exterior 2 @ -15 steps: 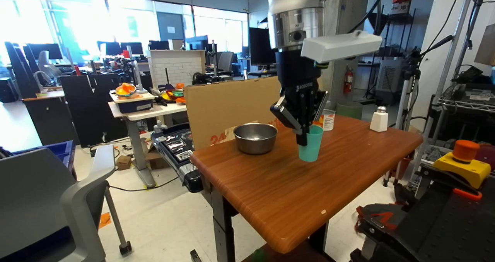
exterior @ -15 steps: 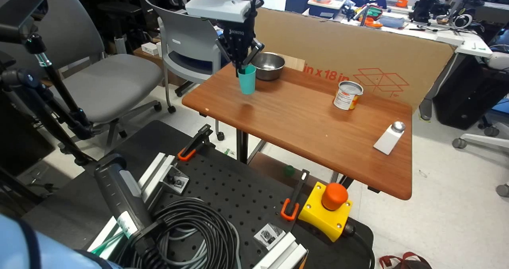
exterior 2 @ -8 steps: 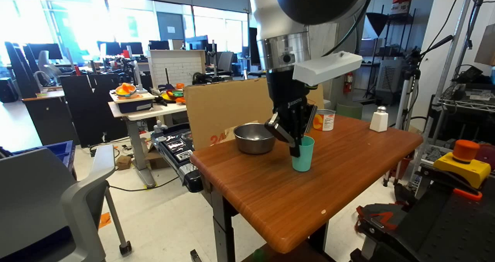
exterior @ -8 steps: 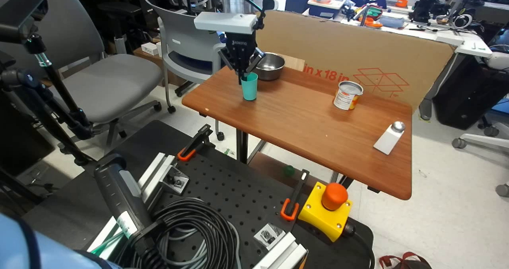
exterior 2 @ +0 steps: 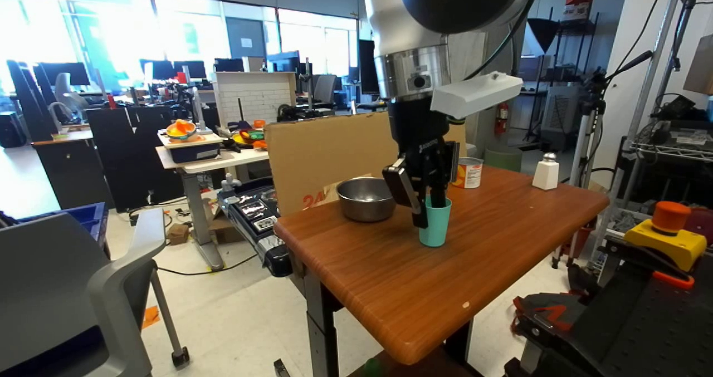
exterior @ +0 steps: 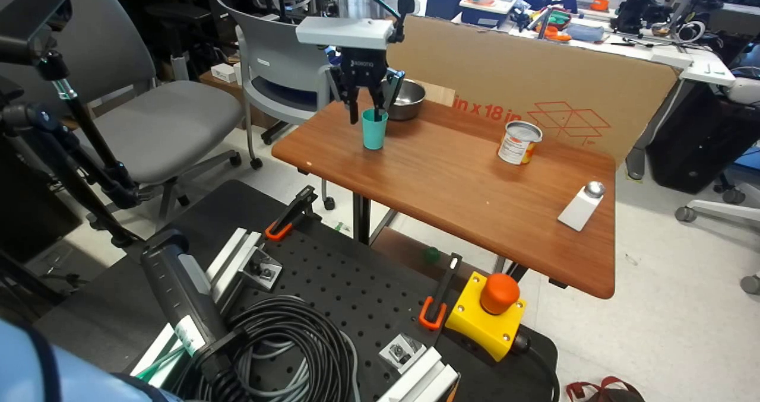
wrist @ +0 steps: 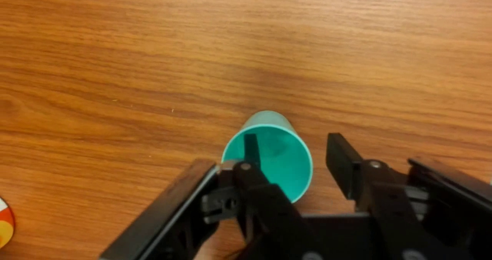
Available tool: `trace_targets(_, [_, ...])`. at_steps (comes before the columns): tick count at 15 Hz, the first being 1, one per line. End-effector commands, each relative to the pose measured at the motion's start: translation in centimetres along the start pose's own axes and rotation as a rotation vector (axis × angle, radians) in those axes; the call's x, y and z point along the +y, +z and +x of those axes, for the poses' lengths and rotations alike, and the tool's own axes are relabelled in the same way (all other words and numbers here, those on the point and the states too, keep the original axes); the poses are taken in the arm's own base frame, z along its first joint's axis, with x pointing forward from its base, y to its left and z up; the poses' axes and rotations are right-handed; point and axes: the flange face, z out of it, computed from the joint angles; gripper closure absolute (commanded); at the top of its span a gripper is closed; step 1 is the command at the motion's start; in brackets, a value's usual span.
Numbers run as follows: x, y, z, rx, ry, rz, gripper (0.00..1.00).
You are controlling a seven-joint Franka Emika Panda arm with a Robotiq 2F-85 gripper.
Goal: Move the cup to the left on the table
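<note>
Black, its two fingers spread well apart, the Robotiq gripper [exterior: 366,119] had hold of nothing: one finger [wrist: 251,146] reached down inside the small, tapered turquoise plastic cup [exterior: 374,136], while the other stood outside with a gap to its wall. Upright on the rectangular reddish-brown wooden table [exterior: 463,164], the cup stood near the round grey metal bowl [exterior 2: 365,210], between it and the long edge facing the black perforated board [exterior: 356,289], bare wood lying before that edge. From the bowl, a broad stretch of wood ran to the white-and-orange labelled metal can [exterior: 516,146].
</note>
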Motion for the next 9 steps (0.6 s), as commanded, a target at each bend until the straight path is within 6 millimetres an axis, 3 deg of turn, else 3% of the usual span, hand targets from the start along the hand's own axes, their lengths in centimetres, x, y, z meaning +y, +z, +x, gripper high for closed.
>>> trace_targets(1, [1.3, -3.4, -2.5, 0.028, 0.008, 0.022, 0.19])
trace_targets(4, [2.7, -6.5, -5.4, 0.056, 0.043, 0.068, 0.01])
trace_targets(7, [5.7, -9.2, -8.7, 0.056, 0.152, 0.133, 0.00])
trace_targets(8, [3.9, -7.5, -5.7, 0.056, 0.109, 0.100, 0.00])
trace_targets(9, [4.6, -8.3, -6.4, 0.062, 0.119, 0.101, 0.00])
